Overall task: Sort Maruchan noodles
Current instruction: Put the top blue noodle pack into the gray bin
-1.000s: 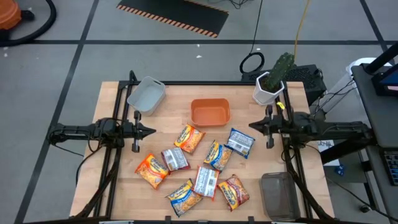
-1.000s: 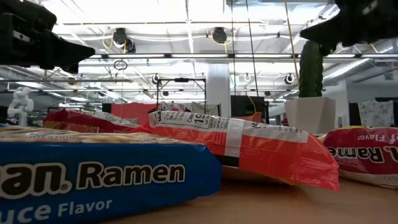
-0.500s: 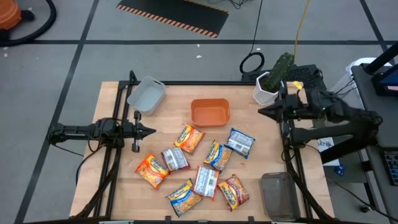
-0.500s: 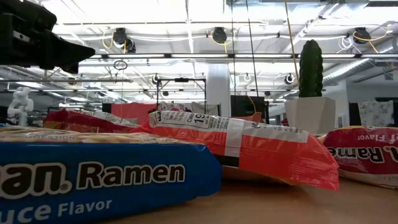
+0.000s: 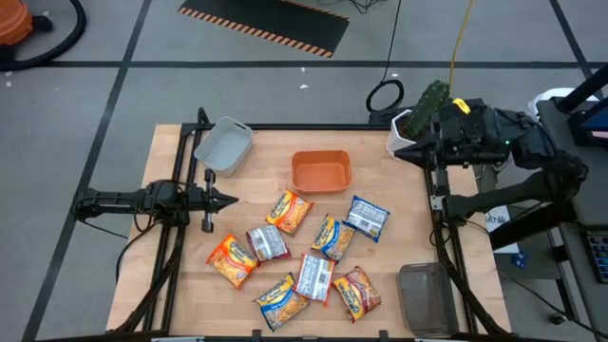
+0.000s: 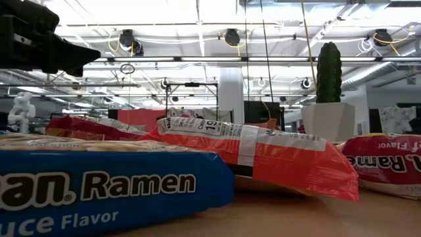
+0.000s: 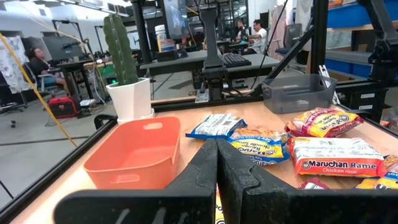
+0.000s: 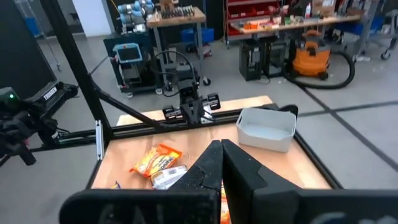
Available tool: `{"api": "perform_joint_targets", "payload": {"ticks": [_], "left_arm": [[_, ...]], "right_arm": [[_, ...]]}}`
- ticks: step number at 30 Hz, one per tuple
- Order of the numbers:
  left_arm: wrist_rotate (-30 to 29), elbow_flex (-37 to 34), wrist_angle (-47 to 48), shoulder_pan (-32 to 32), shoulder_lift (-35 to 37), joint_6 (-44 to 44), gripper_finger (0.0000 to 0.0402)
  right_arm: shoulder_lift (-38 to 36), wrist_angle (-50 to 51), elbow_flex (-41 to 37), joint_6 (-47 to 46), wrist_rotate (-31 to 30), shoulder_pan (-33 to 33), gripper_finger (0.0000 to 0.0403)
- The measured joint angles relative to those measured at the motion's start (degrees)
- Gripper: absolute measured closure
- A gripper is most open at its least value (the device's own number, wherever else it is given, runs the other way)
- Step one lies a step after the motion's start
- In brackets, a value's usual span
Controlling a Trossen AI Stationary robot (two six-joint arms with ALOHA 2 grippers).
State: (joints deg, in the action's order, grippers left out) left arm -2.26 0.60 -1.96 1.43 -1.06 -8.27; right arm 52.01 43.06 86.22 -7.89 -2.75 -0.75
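Several Maruchan noodle packets [image 5: 314, 275] lie flat and scattered on the wooden table's middle and near part, among them an orange one [image 5: 232, 260], a blue-white one [image 5: 367, 217] and a red one [image 5: 356, 291]. My left gripper [image 5: 233, 199] is shut and holds nothing; it hangs level over the table's left side, pointing at the packets [image 7: 326, 155]. My right gripper [image 5: 397, 152] is shut too, with nothing in it. It is raised high by the far right corner, above the table, and looks down across it [image 8: 221, 149].
An orange bin [image 5: 321, 171] stands at the far middle, a grey bin [image 5: 224, 144] at the far left and a clear bin [image 5: 425, 296] at the near right. A cactus in a white pot [image 5: 418, 123] stands at the far right corner, beside the raised right arm.
My right gripper has risen from just above the table's right side to well above it, leaving the low view, and has tipped slightly downward. It has stayed shut. The packets and my left gripper have kept still.
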Motion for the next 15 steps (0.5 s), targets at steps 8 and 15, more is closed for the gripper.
{"api": "perform_joint_targets", "payload": {"ticks": [8,15], "left_arm": [[0.00,0.00,0.00,-0.01,0.00,0.46,0.0400],[-0.65,0.00,-1.15,-0.02,0.00,0.63,0.0400]], "right_arm": [[9.42,13.95,13.68,-5.29,0.05,0.00,0.0403],[15.75,19.56,21.87,-13.35,4.64,0.00,0.0403]]}}
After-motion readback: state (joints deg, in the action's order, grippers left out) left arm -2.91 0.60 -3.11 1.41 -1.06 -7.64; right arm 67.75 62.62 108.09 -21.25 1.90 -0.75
